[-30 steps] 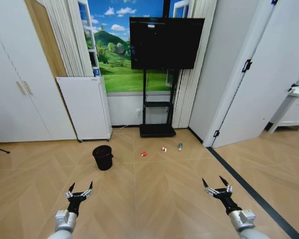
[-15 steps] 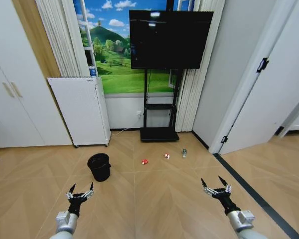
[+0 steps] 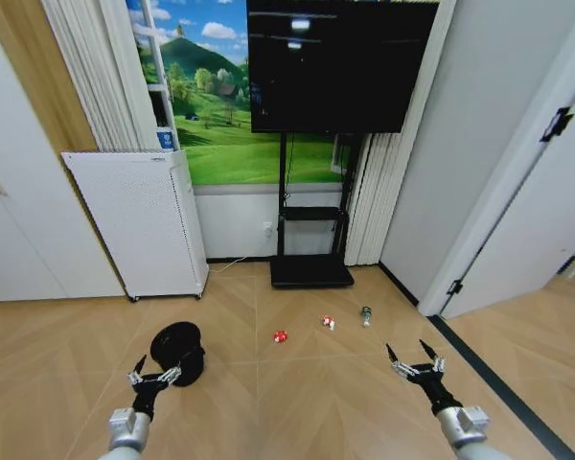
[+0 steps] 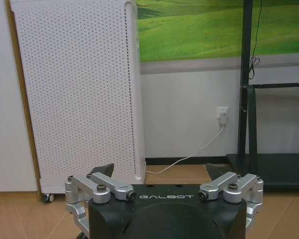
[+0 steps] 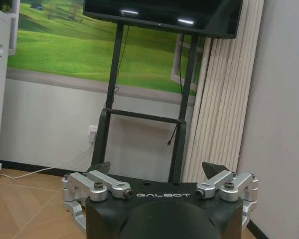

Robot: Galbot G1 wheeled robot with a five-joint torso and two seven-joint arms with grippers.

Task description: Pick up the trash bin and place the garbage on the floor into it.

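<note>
Closer now sits one trash bin (image 3: 178, 351) (three garbage (image 3: 281, 336) pieces beyond), left claw (image 3: 153, 369) and right claw (image 3: 414, 356) wide.

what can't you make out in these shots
- Trash bin, head view: its lower left is covered by the left hand, and its dark inside does not show whether it holds anything.
- Garbage, head view: two red-and-white bits and a small bottle, too small to identify or read.
- TV, head view: top cut off by the edge.
</note>
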